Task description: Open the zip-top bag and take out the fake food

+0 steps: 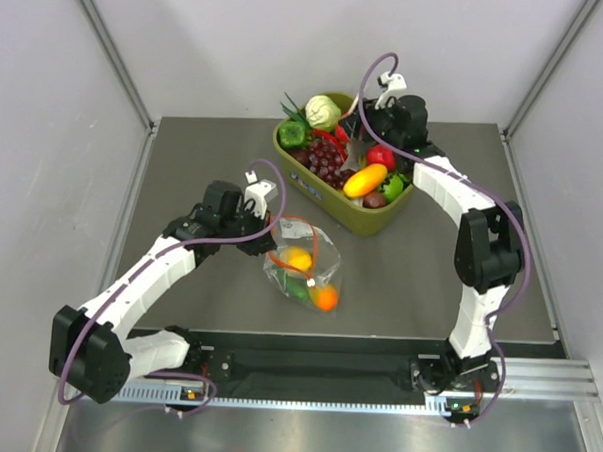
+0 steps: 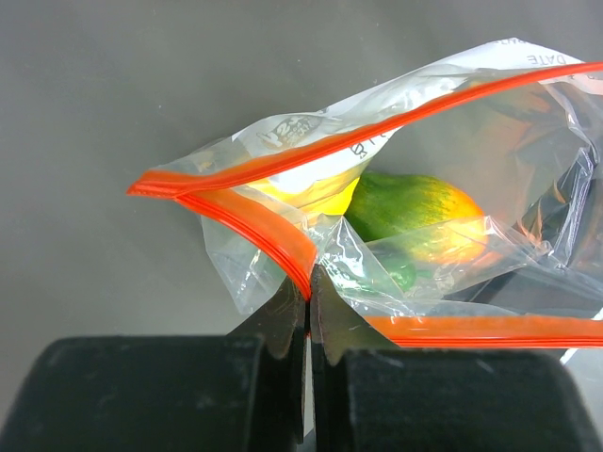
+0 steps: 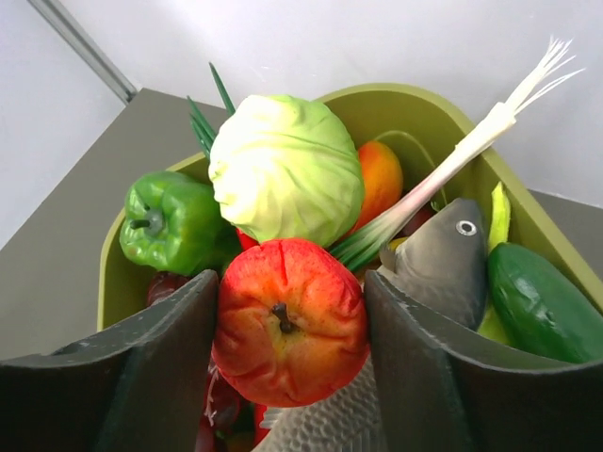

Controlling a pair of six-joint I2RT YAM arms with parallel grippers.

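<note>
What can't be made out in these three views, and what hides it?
Right wrist view: whether the right gripper squeezes the red apple or only flanks it.
Top view: that gripper's fingertips, hidden under its wrist above the green tub.
Left wrist view: the far end of the zip-top bag, cut off by the right edge.

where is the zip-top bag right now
In the top view the zip-top bag lies in the middle of the table, just on the arms' side of the olive tub, with the left gripper pinching its orange zip strip.
</note>
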